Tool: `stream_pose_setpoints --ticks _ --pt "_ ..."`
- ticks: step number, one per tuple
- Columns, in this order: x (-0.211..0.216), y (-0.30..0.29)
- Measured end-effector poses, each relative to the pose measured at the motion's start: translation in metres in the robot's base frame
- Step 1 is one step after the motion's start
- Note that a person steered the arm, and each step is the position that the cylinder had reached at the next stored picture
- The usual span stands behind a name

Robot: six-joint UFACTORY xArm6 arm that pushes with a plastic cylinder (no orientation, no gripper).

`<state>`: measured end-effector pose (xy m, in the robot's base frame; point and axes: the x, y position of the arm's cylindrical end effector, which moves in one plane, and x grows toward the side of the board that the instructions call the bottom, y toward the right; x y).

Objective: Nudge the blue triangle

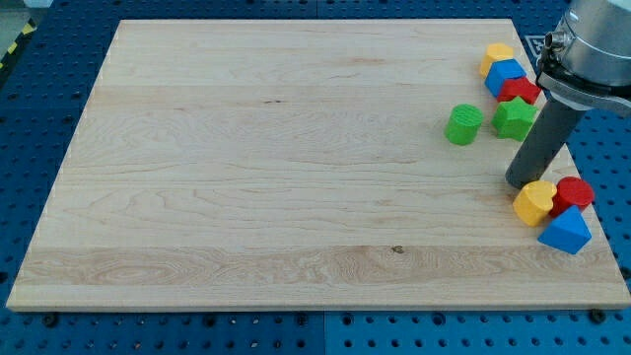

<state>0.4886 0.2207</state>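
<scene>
While the dark rod stands near the board's point(296, 148) right edge, my tip point(520, 183) rests on the wood just above and to the view's left of the yellow heart point(533, 202), holding nothing. The blue triangle point(565, 232) lies close to the bottom right corner, below and to the view's right of the tip, with the heart between them. It touches the heart on its left and the red block point(574, 191) above it. Whether the tip touches the heart cannot be told.

Near the top right corner sits a second cluster: a yellow block point(497, 53), a blue block point(505, 76) and a red star point(523, 91), packed together. A green star point(514, 118) lies just below them, beside the rod, and a green cylinder point(463, 125) stands apart to the view's left of it. The board lies on a blue perforated table point(39, 89).
</scene>
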Motion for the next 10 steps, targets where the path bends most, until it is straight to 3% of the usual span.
stream_pose_setpoints --ticks 2,4,5,10 --pt "-0.007 -0.043" --pt "0.063 -0.048" --pt "0.073 -0.047" --pt "0.073 -0.008"
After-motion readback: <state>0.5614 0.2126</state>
